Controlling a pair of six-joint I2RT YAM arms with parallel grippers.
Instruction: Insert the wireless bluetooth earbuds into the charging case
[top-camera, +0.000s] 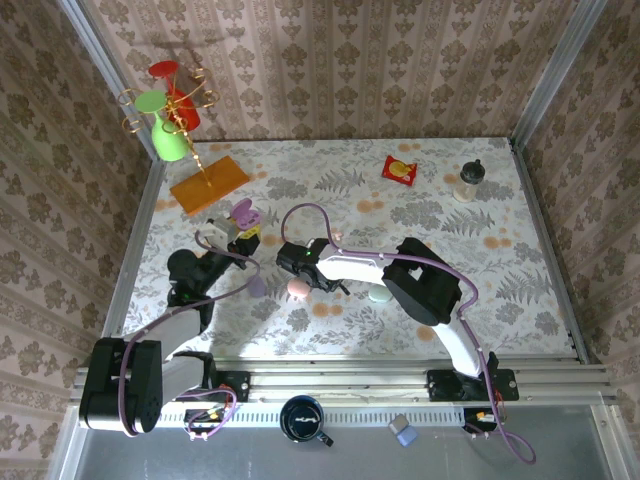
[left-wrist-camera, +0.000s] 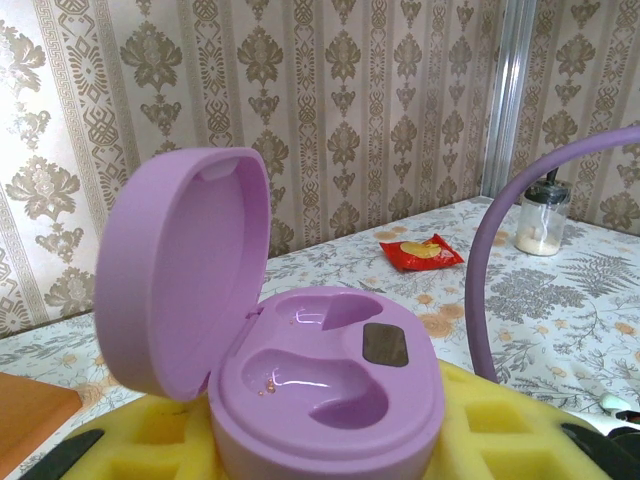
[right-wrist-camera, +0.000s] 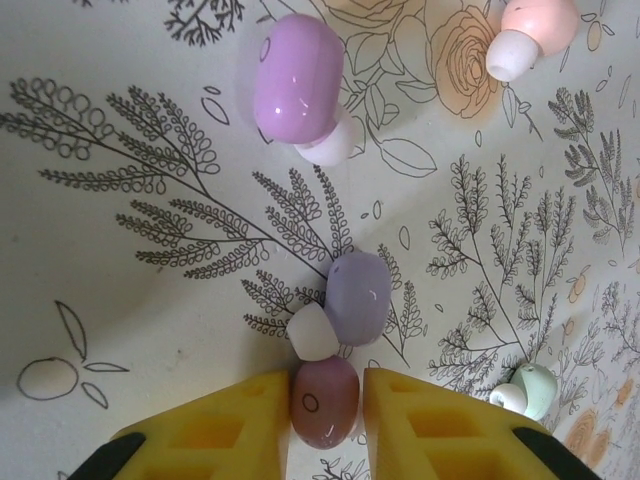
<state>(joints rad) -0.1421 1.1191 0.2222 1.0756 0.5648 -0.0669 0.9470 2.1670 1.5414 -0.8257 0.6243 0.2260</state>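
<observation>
From above, the left arm is seen folded near the counter's (top-camera: 500, 230) left edge, the left hand (top-camera: 228, 238) clamped on the open charging case (top-camera: 243, 213). The right arm is stretched toward mid-counter, the right hand (top-camera: 297, 270) lowered. In the left wrist view, the case is gripped between yellow pads (left-wrist-camera: 150, 440), its base hidden. In the right wrist view, a mauve earbud (right-wrist-camera: 325, 395) is between the part-open fingers, not gripped; other earbuds (right-wrist-camera: 357, 297) are scattered beyond it over open counter, the pink one cut off.

top camera looks down from above the near edge over the whole table (top-camera: 500, 260). left wrist faces the far wall (left-wrist-camera: 400, 100), raised, sharing the red packet (left-wrist-camera: 420, 252); right wrist looks straight down, close.
</observation>
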